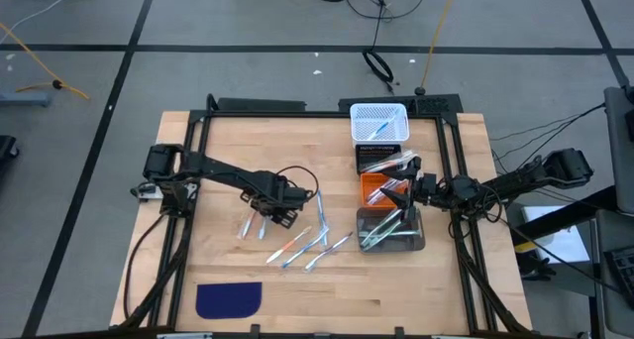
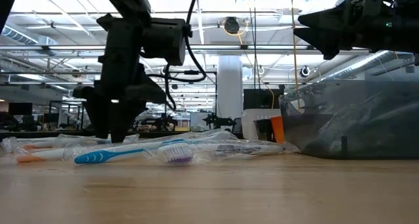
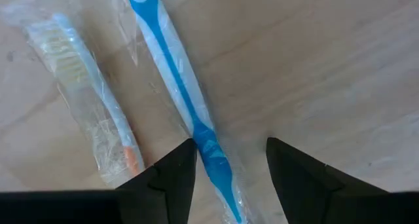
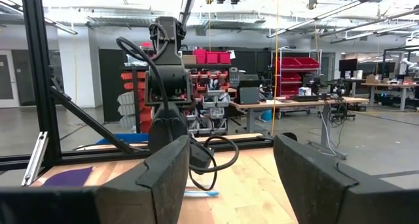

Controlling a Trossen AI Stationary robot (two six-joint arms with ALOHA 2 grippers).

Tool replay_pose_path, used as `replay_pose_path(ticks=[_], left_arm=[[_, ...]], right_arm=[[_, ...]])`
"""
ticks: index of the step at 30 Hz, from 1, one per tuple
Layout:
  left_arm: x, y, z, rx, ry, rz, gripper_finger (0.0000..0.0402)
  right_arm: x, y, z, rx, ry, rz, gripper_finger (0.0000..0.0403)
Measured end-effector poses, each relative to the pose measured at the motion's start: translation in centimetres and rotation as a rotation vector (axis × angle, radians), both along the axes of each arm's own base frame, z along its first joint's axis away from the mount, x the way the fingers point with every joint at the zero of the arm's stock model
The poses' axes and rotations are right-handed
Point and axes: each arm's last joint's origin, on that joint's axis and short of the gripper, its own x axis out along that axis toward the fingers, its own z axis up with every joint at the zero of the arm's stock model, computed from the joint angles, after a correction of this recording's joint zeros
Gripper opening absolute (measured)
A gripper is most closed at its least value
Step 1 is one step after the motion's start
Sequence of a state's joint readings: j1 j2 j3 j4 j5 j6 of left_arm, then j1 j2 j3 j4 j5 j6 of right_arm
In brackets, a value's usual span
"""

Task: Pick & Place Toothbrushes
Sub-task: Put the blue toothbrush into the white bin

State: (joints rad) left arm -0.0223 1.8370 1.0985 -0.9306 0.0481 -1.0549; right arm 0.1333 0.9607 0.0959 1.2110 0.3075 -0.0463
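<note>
Several toothbrushes in clear wrappers lie loose on the wooden table. My left gripper points down over the pile's left end, open. Its fingers stand on either side of a blue-and-white toothbrush, near one end of it, just above the table. A clear toothbrush with an orange tip lies beside it. My right gripper hangs open above the bins at the right, holding nothing.
At the right stand a white basket, a black bin with toothbrushes, an orange bin and a clear bin with toothbrushes. A dark blue cloth patch lies near the front left edge. A black frame borders the table.
</note>
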Motion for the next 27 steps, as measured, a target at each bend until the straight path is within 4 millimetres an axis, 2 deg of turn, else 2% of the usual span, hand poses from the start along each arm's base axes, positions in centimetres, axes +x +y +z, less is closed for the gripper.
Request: replay_pose_path(ticks=[4, 10, 11, 16, 18, 23, 27], left_arm=[[0.0, 0.0, 0.1, -0.004, -0.003, 0.014, 0.015], [-0.3, 0.0, 0.4, -0.007, -0.002, -0.013, 0.0025], [-0.2, 0.0, 0.4, -0.007, -0.003, -0.018, 0.0014], [0.0, 0.1, 0.7, 0.014, -0.017, -0.044, 0.0009], [0.4, 0.1, 1.5, 0.03, -0.047, -0.071, 0.0005], [2.1, 0.3, 5.0, 0.125, -0.181, -0.138, 0.0004], [3.6, 0.5, 9.0, 0.224, -0.349, -0.213, 0.0008]], right_arm=[[0.0, 0.0, 0.0, 0.0, 0.0, 0.0, 0.0214], [0.0, 0.0, 0.0, 0.0, 0.0, -0.002, 0.0214], [0.0, 0.0, 0.0, 0.0, 0.0, -0.003, 0.0214], [0.0, 0.0, 0.0, 0.001, 0.001, -0.003, 0.0211], [0.0, 0.0, 0.0, 0.001, 0.001, -0.003, 0.021], [0.0, 0.0, 0.0, 0.008, 0.001, -0.001, 0.021], [0.0, 0.0, 0.0, 0.031, -0.003, 0.005, 0.021]])
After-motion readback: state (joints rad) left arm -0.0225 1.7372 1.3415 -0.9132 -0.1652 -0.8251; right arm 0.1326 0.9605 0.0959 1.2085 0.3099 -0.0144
